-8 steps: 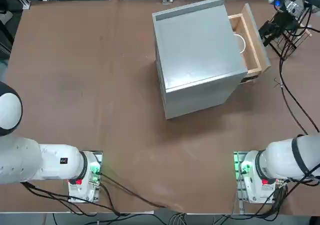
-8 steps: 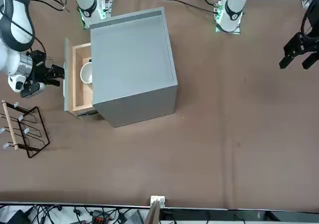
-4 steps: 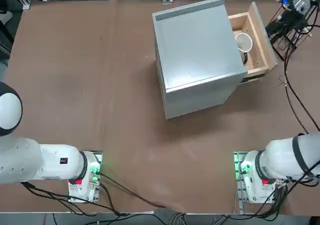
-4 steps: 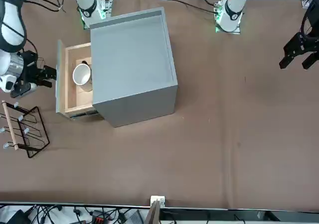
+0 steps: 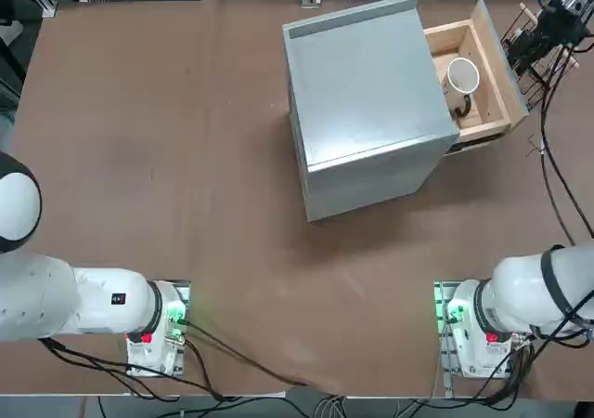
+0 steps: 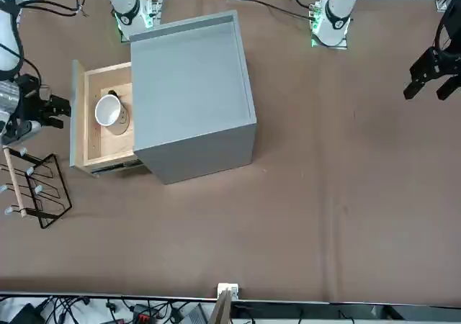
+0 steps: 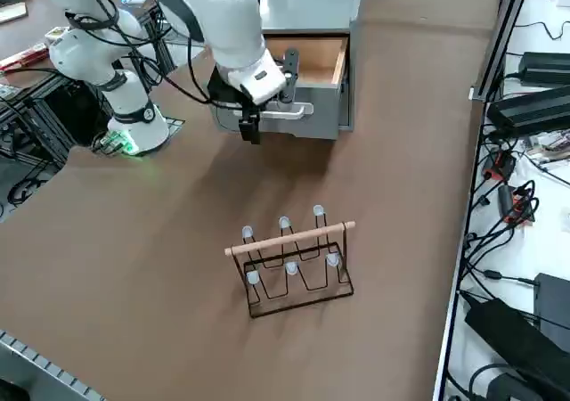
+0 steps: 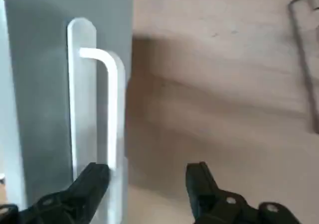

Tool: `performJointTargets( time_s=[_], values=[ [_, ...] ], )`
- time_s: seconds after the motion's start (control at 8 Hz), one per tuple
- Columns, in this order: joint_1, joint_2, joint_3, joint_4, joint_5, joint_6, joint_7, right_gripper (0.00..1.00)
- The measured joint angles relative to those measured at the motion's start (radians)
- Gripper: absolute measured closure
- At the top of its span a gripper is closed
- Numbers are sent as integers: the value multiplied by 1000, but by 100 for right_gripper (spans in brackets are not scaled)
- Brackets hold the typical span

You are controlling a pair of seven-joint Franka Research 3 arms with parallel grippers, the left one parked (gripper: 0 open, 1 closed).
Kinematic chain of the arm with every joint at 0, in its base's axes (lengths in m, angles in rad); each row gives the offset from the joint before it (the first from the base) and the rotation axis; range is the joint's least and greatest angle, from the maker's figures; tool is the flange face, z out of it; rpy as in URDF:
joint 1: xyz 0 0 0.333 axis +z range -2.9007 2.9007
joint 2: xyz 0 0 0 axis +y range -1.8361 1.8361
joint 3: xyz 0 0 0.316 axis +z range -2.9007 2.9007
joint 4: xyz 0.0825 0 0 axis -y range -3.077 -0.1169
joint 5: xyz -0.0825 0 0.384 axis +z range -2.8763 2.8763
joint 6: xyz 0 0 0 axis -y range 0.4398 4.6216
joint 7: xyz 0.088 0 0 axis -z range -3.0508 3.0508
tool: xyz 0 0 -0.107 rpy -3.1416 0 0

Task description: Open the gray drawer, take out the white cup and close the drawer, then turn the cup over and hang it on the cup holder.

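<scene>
Drawer work first: the gray drawer stands pulled out of the gray cabinet, its wooden tray open to the overhead view and its gray front panel facing away from the cabinet. Inside that tray sits the white cup, mouth up, near the middle of the tray, with its handle turned toward the tray's side wall nearest my arm bases. On the panel's outer face runs a pale handle, a bar bent back to the panel at its end. My right gripper hangs just outside the panel, on the side away from the cabinet, with my fingers spread wide and clamped on nothing; one finger sits right beside the handle bar, and I cannot tell whether it touches it, while the other stands clear over the brown table. Beyond me, farther still from the cabinet, the cup holder stands on the table, a dark wire rack with a wooden rail and white-tipped pegs, all bare.
</scene>
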Motion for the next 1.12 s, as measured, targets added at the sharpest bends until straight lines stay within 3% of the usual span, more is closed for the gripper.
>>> performJointTargets(
  time_s=[0.5, 0.88, 1.12],
  values=[
    [-10, -1, 5, 296, -50, -197, 18, 4],
    [203, -2, 28, 322, -48, -229, 274, 8],
    [285, -2, 32, 294, -50, -233, 291, 11]
  ],
)
